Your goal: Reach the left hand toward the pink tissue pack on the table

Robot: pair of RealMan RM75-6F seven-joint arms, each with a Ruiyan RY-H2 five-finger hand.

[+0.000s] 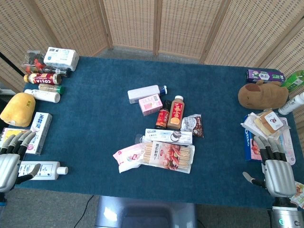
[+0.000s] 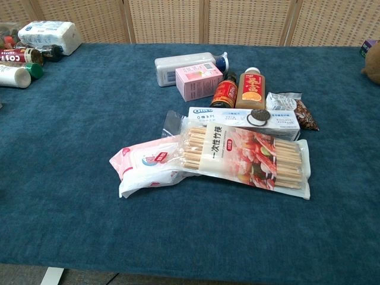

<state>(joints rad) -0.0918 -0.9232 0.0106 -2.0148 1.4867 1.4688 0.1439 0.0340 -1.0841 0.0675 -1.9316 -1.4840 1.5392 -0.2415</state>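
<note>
The pink tissue pack (image 1: 127, 157) (image 2: 148, 165) is a soft pink-and-white packet lying flat near the table's front middle. Its right end is tucked under a clear bag of disposable chopsticks (image 1: 167, 156) (image 2: 246, 154). My left hand (image 1: 12, 160) hovers at the table's front left corner, far left of the pack, fingers stretched forward and apart, holding nothing. At the front right corner my right hand (image 1: 276, 172) is likewise spread and empty. The chest view shows neither hand.
A white bottle (image 1: 42, 169) and a white box (image 1: 40, 132) lie beside my left hand. Behind the pack sit an Oreo box (image 1: 169, 136), two small bottles (image 1: 171, 114), a pink carton (image 1: 150, 104) and a white pack (image 1: 144, 93). A capybara plush (image 1: 262, 94) and packets crowd the right edge.
</note>
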